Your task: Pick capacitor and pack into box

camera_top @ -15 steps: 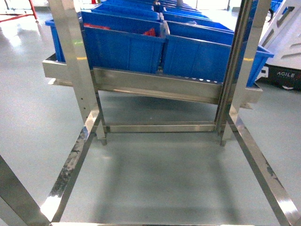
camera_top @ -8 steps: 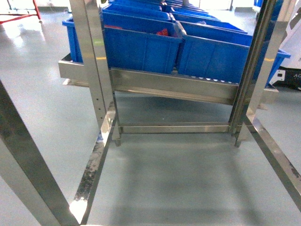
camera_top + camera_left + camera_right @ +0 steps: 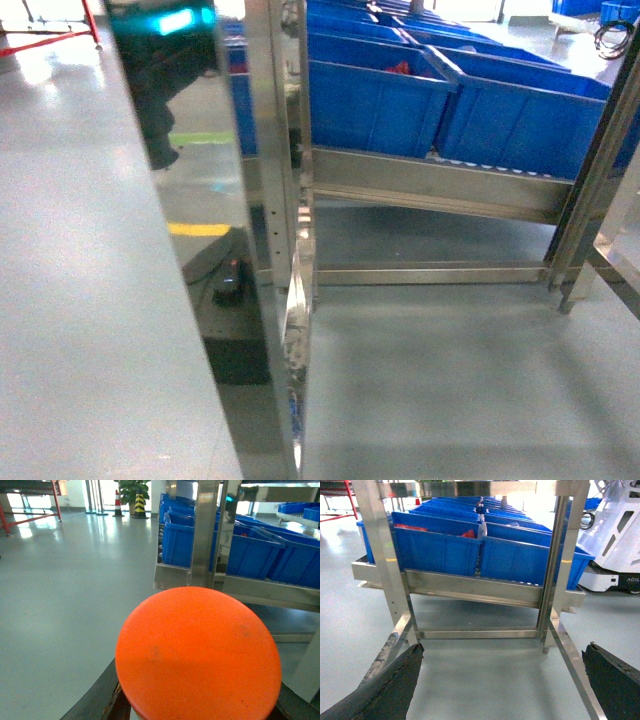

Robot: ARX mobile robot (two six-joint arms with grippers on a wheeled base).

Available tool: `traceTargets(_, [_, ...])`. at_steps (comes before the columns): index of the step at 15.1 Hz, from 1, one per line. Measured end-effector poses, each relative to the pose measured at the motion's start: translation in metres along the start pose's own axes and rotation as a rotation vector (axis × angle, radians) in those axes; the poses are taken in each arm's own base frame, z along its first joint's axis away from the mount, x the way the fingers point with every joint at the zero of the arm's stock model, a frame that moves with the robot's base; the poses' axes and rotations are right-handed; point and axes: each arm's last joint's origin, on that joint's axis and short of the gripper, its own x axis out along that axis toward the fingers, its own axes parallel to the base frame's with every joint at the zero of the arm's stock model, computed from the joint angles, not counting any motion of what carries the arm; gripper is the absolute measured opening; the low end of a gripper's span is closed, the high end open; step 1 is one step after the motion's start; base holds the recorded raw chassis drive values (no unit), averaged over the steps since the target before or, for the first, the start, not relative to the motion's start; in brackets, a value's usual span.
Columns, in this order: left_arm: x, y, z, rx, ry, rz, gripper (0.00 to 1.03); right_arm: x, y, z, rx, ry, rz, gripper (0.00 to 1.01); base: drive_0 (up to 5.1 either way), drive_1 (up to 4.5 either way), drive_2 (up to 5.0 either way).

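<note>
Shifted rightward, steel post (image 3: 275,200) blocks blue bins (image 3: 460,100).

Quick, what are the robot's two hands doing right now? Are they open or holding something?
Left gripper: partly closed, holding an orange disc that fills its wrist view.
Right gripper: open, fingers spread wide apart, holding nothing.

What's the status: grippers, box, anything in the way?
Right gripper open, empty, facing the rack. Left gripper holding the capacitor, an orange disc that fills its view. Box not in sight, only blue bins. Steel rack upright close ahead in head view.
</note>
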Motion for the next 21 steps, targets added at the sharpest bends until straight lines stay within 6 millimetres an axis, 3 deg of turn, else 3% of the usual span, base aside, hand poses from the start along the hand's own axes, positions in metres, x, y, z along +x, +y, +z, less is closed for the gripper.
traceTargets(21, [0.0, 0.0, -0.0004, 0.0, 0.004, 0.001, 0.44, 0.0, 0.0, -0.0001, 0.0, 0.001, 0.0, 0.98, -5.0, 2.47, 2.5])
